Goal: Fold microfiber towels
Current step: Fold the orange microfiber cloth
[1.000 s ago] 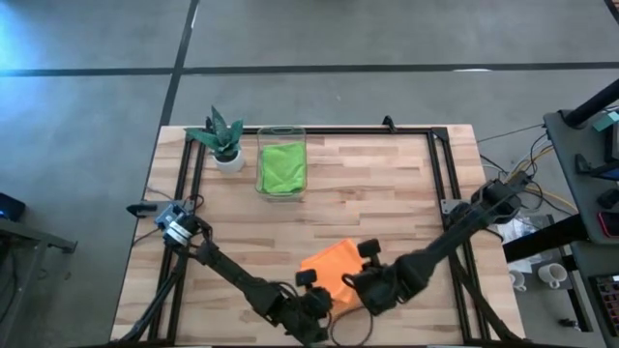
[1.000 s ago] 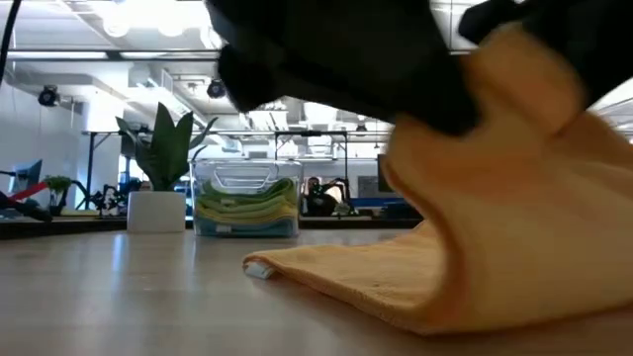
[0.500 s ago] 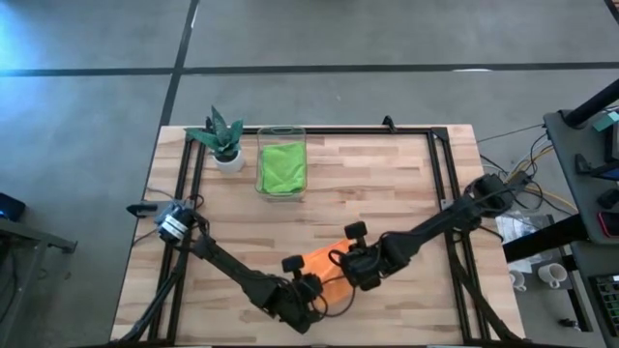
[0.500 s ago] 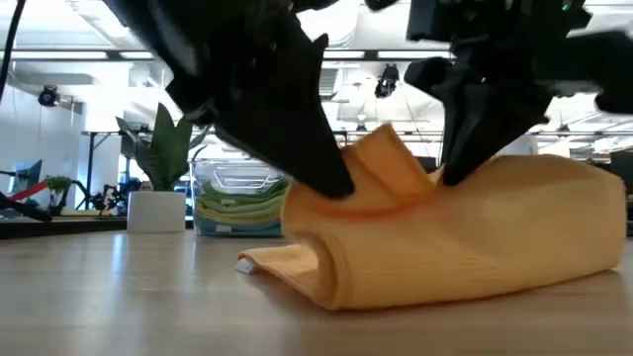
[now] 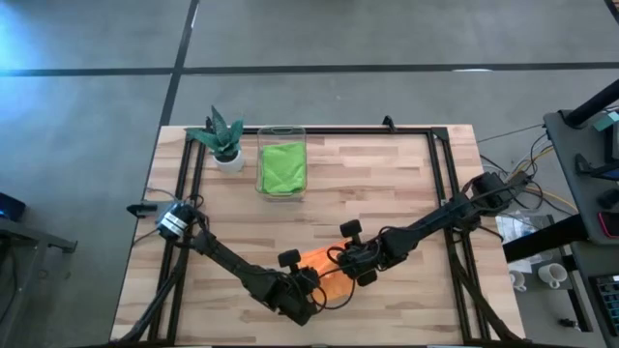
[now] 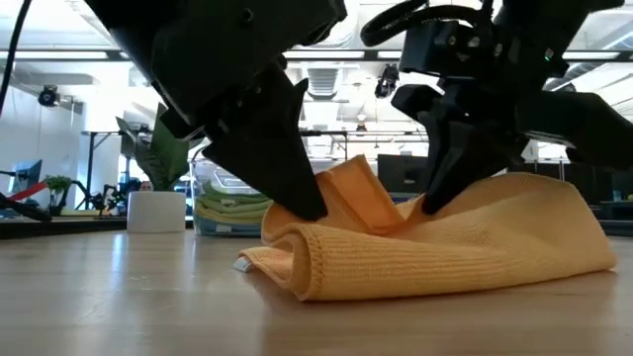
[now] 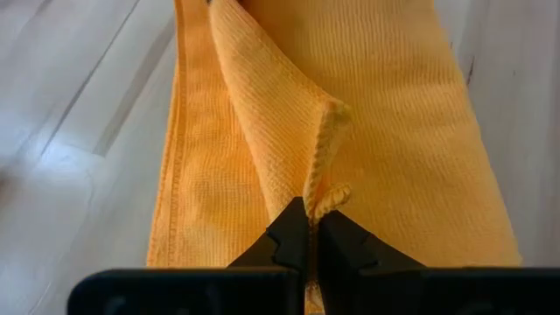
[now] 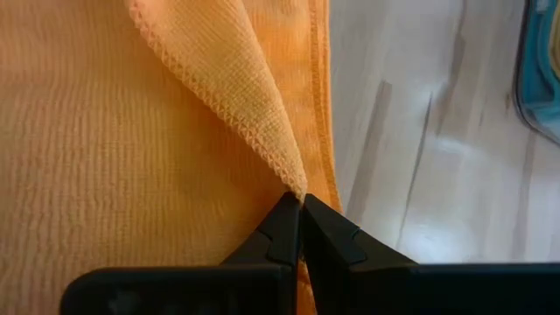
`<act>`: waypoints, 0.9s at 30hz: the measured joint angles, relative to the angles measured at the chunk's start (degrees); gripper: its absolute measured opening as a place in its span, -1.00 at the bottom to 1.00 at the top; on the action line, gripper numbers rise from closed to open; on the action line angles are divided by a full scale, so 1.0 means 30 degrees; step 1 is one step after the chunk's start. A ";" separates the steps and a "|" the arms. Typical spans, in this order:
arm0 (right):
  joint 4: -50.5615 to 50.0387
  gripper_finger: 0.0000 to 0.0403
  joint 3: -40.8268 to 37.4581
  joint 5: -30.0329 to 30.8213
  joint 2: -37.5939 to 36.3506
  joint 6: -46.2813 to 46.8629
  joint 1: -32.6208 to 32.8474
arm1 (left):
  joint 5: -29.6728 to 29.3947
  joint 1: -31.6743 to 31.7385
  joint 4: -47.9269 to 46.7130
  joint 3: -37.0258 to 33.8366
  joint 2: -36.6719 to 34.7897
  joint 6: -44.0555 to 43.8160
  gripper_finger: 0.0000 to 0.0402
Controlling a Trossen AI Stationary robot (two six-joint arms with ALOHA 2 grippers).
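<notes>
Orange towel point(image 6: 435, 242), folded over on itself into a rumpled roll, lying on the wooden table point(image 5: 387, 184) toward the near edge, a little right of centre. Rolled fold at the left end in the low view, with one stitched edge point(image 6: 259, 263) flat on the wood beneath it. Two corners raised off the roll, each pinched in a gripper.

Left gripper point(image 7: 308, 229) clenched on a stitched corner of the orange towel, fingers pressed together on the hem, at the towel's near-left side in the high view. Right gripper point(image 8: 297, 219) likewise clamped on a second hemmed corner, at the towel's far-right side. Both grippers close together above the cloth, the towel showing between them from above as a small orange patch point(image 5: 319, 261).

Left arm point(image 5: 232, 271) reaching in from the table's left edge, right arm point(image 5: 435, 224) from the right edge, both slanting toward the towel.

Clear plastic bin point(image 5: 281, 164) standing at the far side of the table, left of centre, well apart from the orange towel. Lime green towel point(image 5: 282, 166) uppermost inside; in the low view, a stack of folded green and yellow cloths point(image 6: 229, 208) visible through the wall.

Small potted plant point(image 5: 223, 141) in a white pot just left of the bin, near the far-left corner.
</notes>
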 joint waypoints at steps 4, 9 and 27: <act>0.1429 -0.93 -0.0689 0.0108 0.0000 -0.0184 -0.0040 | -0.0564 0.0009 0.0009 -0.0062 0.0000 -0.0652 -1.00; 0.2051 -0.68 -0.0929 0.0594 0.0000 -0.0377 -0.0039 | -0.0619 0.0014 0.0005 -0.0058 0.0000 -0.0980 -0.84; -0.2155 -0.30 0.0995 -0.0922 -0.0801 0.4482 0.3428 | -0.1465 -0.0137 -0.5202 -0.0162 -0.3304 -0.2933 -0.46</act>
